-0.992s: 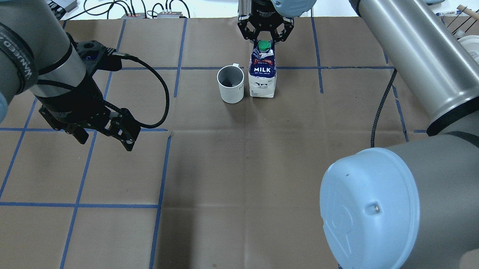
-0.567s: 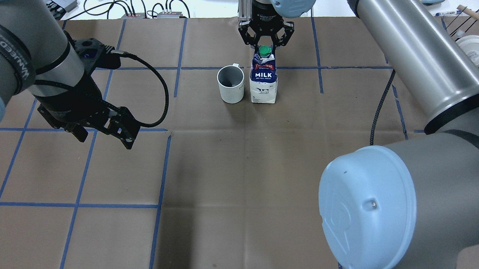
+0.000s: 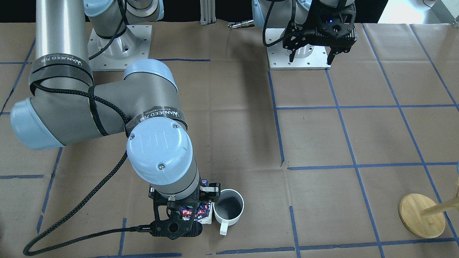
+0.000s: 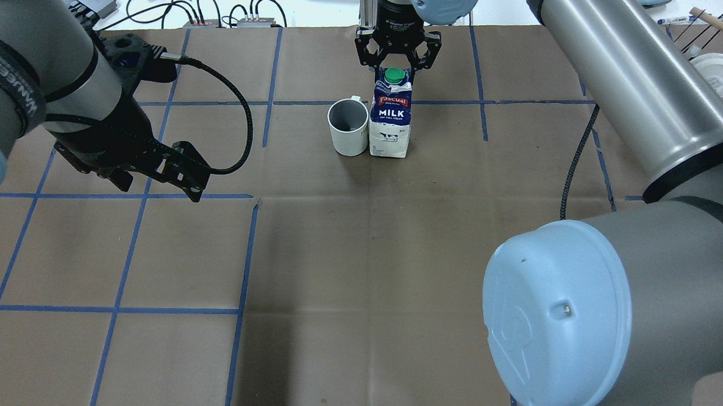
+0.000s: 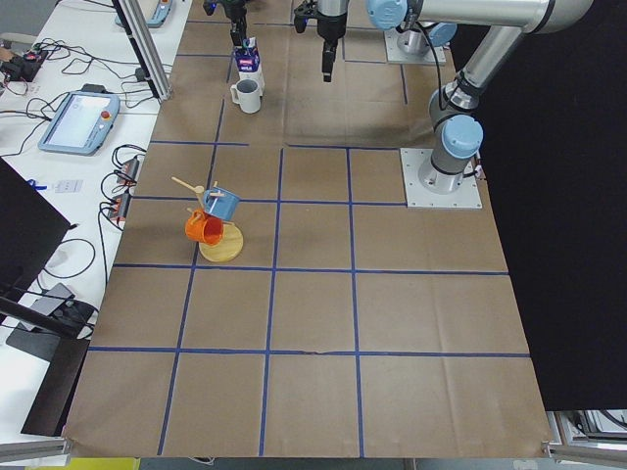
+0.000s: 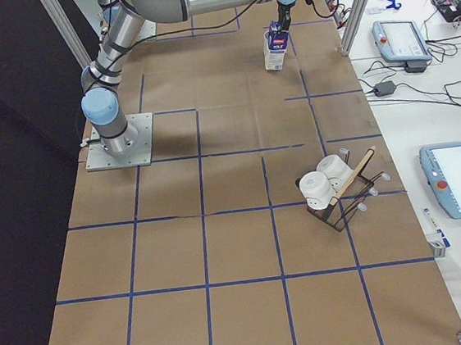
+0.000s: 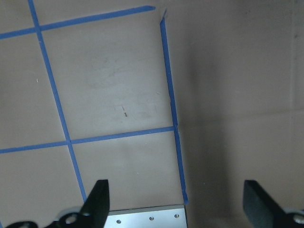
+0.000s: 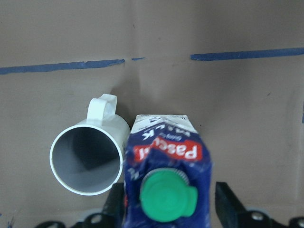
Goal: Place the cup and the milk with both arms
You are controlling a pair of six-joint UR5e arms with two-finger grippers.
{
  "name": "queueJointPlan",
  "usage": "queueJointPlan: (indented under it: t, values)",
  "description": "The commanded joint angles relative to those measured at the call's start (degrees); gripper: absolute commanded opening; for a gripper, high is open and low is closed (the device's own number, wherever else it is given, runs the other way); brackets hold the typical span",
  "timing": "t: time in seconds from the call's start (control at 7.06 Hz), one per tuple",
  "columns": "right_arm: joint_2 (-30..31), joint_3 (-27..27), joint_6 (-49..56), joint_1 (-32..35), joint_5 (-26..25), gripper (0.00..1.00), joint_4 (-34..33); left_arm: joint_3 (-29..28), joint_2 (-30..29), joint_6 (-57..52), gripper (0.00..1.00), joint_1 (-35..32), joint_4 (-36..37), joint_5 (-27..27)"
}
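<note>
Milk [image 4: 390, 116] has shifted left, now touching cup [image 4: 348, 127]; right tool [image 4: 395, 53] spread, straddling its cap from above; left tool [image 4: 155, 179] spread, empty, well apart.

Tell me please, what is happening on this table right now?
The right gripper hangs open just above the Pascual milk carton, its fingers either side of the green cap, not gripping. The carton stands upright right beside a white mug, possibly touching it. The mug's handle points away from the robot. The left gripper hovers open and empty over bare brown table paper, well away from both.
</note>
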State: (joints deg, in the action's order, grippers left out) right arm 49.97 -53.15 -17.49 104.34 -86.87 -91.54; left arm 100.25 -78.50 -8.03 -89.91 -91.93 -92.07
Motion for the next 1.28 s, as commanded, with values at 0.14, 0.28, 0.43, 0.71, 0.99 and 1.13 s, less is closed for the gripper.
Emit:
queueJointPlan:
  t: [0.14,0.28,0.43,0.71,0.99,1.13]
  values:
    - [1.5,0.2,0.0,-0.9,0.0,1.00,0.8,0.0,0.0,-0.1,1.00,0.0,-0.1,-0.1]
    - [2.9,-0.1,0.3,-1.0,-0.2,1.00,1.6,0.0,0.0,-0.1,1.00,0.0,-0.3,0.0]
    - [6.2,-1.0,6.0,-2.1,-0.8,1.00,5.8,0.0,-0.1,0.1,1.00,0.0,-0.3,0.0]
    - [13.4,-2.1,12.5,-6.6,-0.9,1.00,17.8,0.8,0.0,0.3,1.00,0.0,0.1,0.0]
    - [21.3,-12.0,14.9,-9.1,-3.6,0.99,17.2,1.0,0.0,0.3,1.00,0.0,0.2,0.0]
    - [26.9,-19.6,15.8,-11.9,-3.5,0.99,14.6,1.0,0.0,0.4,1.00,0.0,0.2,0.0]
